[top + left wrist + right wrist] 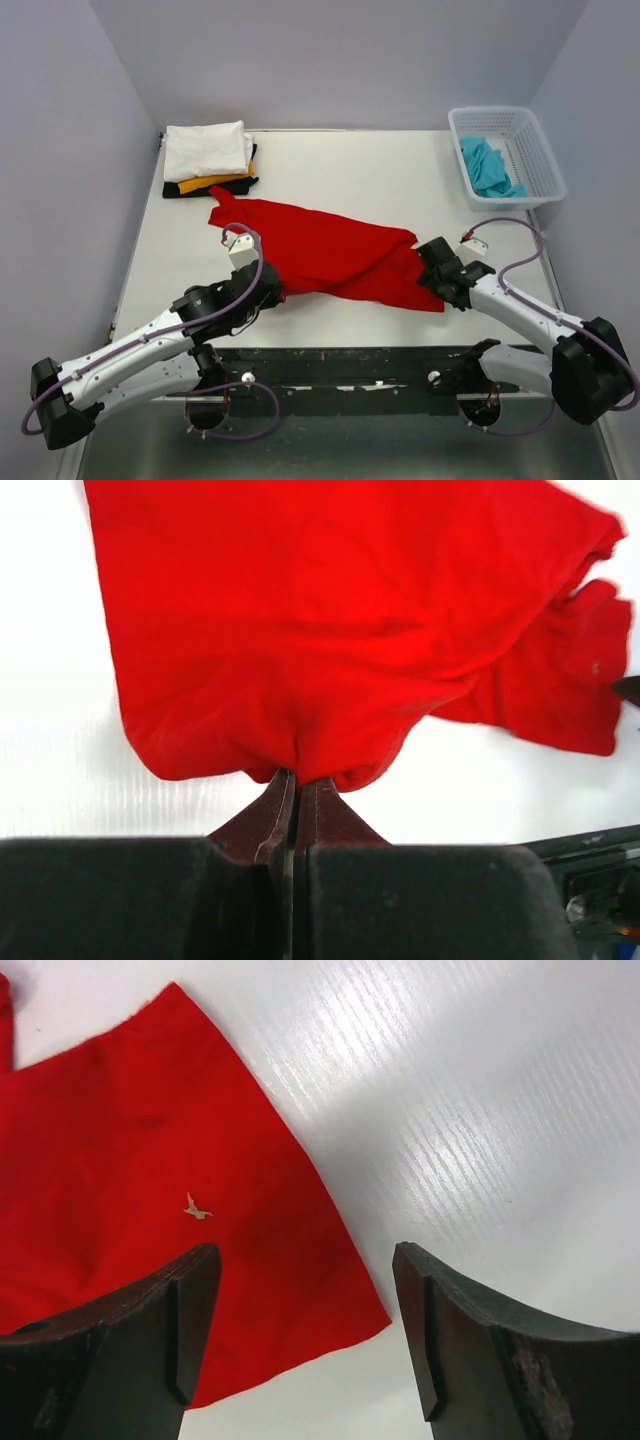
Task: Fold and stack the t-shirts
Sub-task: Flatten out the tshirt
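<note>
Left gripper [293,785] clenched on edge of red t-shirt [330,630], cloth bunched at its tips. Right gripper [305,1300]: jaws apart, straddling the shirt's opposite corner, nothing gripped.

Spread tee [320,250] at centre, folded stack [208,155] behind-left, basket [541,155] behind-right — another tee [487,165] inside.

The bright red cotton t-shirt [330,250] is soft, matt cloth, creased into loose folds, with a small pale bird-shaped logo near one corner. The white tabletop [350,170] is smooth, finely ribbed and slightly glossy. The white lattice basket [490,111] looks like plastic. The right tool [305,1260] is dark, matt and scuffed.
</note>
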